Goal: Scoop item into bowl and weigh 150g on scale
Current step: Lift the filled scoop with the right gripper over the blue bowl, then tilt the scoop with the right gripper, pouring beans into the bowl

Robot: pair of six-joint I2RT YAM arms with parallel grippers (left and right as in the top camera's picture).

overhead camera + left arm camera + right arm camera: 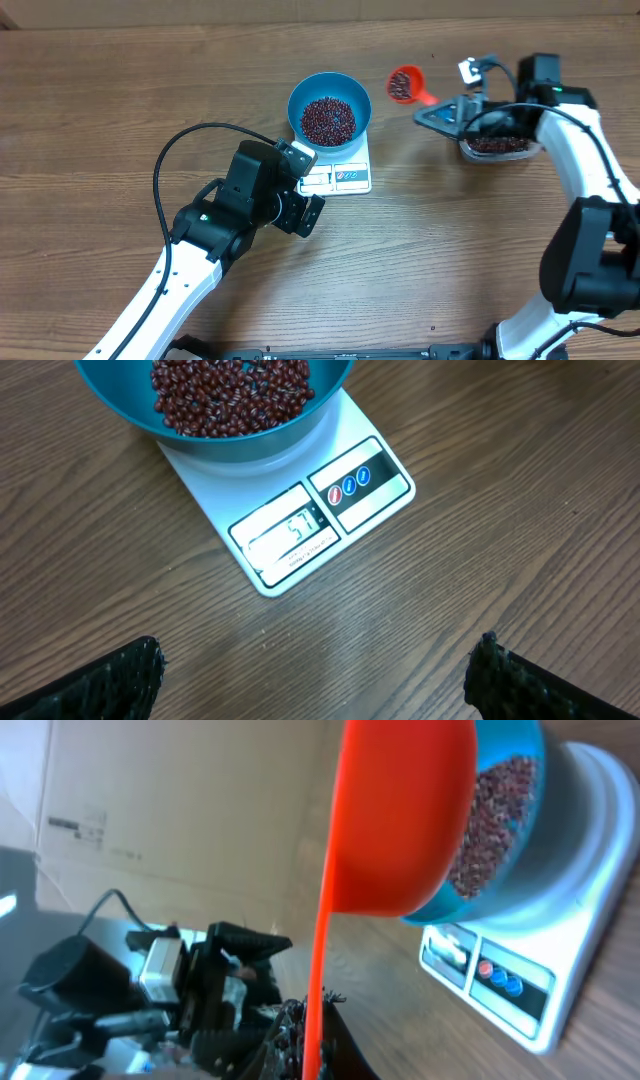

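The right gripper [437, 106], clamped on a loaded red scoop [403, 83], holds its cup just right of the bowl [297, 100] of beans [328, 120] on the scale [345, 177], handle pointing right toward the tub [497, 148], while the left gripper [320, 660] hovers spread wide on the near side.

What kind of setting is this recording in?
Probably a robotics lab bench rather than a kitchen: a wood-grain table, a black cable looping off the left arm, and labelled cardboard in the right wrist view.

Red scoop [404, 84] hangs over wooden table [100, 120], near clear tub [500, 157].
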